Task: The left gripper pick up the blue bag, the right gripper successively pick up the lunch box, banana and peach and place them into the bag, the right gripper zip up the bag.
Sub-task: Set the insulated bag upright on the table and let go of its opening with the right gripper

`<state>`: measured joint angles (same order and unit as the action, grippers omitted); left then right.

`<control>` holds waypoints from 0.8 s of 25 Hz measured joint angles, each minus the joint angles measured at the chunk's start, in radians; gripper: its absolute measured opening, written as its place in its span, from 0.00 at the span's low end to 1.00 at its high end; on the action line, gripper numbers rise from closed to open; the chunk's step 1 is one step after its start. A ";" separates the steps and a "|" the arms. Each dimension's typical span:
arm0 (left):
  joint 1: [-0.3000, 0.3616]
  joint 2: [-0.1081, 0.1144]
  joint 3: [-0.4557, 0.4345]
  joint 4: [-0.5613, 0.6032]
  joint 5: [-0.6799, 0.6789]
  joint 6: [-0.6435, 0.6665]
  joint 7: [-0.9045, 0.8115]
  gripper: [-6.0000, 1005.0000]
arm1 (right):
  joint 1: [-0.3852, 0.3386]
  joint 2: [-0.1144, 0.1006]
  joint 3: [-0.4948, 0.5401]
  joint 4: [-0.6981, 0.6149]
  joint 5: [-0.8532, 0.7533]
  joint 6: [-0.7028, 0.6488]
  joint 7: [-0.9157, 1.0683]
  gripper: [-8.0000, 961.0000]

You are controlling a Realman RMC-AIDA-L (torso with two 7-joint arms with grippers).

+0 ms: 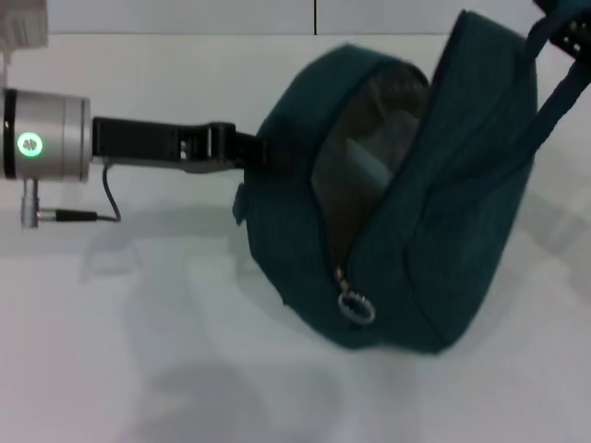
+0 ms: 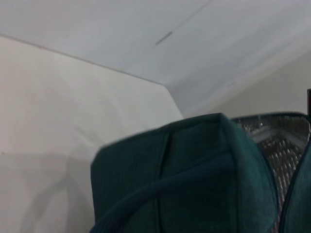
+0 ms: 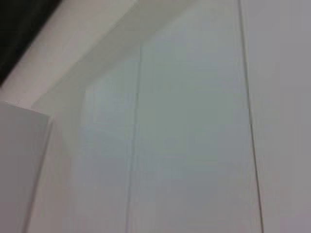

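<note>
Holding the blue bag (image 1: 416, 194) up by its left side, the left pincer (image 1: 242, 148) is clamped on the fabric, mouth unzipped over the white worktop (image 1: 138, 351). Packing seems pending; next, the unseen right pincer must fetch the lunch box

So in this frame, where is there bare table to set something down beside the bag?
The white table is bare in front of the dark teal fabric bag, and below the left end effector toward the robot's left. It is crowded at the bag's left side, where that end effector meets it. The metal zipper pull hangs at the bag's front.
</note>
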<state>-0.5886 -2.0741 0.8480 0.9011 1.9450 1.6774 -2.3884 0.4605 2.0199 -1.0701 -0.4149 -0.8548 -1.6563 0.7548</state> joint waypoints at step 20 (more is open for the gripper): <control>0.004 -0.001 -0.006 -0.079 -0.005 -0.008 0.074 0.05 | -0.139 -0.057 -0.048 -0.100 -0.271 0.088 0.279 0.92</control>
<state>-0.5843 -2.0755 0.8421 0.8224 1.9403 1.6692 -2.3140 0.3218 1.9626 -1.1180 -0.5149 -1.1261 -1.5680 1.0337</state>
